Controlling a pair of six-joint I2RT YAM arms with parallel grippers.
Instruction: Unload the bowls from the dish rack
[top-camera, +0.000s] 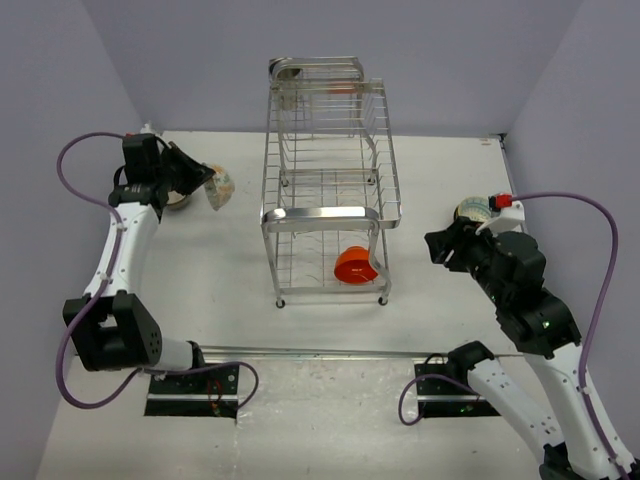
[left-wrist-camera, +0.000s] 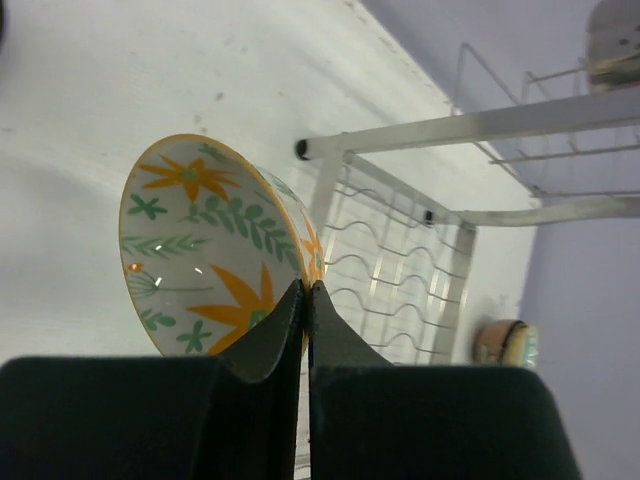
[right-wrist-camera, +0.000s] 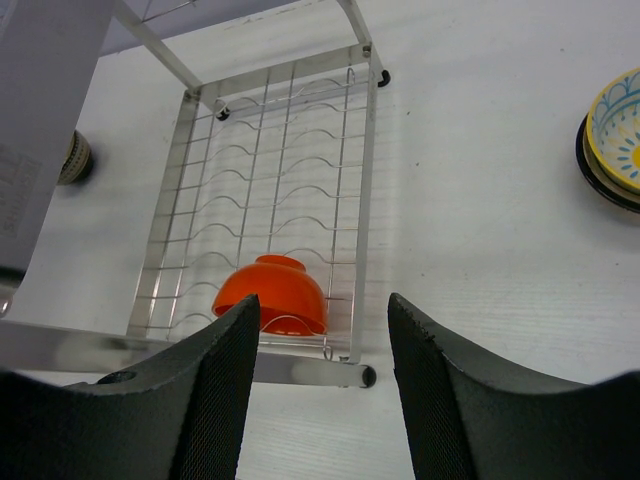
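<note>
The dish rack (top-camera: 330, 180) stands mid-table, a tall chrome wire frame. One orange-red bowl (top-camera: 355, 266) lies upside down at the front right of its lower tier, also in the right wrist view (right-wrist-camera: 272, 292). To the rack's left, my left gripper (left-wrist-camera: 308, 290) is shut on the rim of a pale bowl with orange flowers (left-wrist-camera: 200, 240), held tilted on its side above the table (top-camera: 220, 186). Right of the rack, my right gripper (right-wrist-camera: 322, 300) is open and empty, pointing at the rack's lower tier (right-wrist-camera: 270, 200), short of its front bar.
A stack of bowls (top-camera: 475, 210) sits on the table right of the rack, behind the right gripper (top-camera: 440, 248). Another bowl (top-camera: 180, 200) rests at the far left, partly hidden under the left gripper (top-camera: 205, 182). Purple walls close in the table.
</note>
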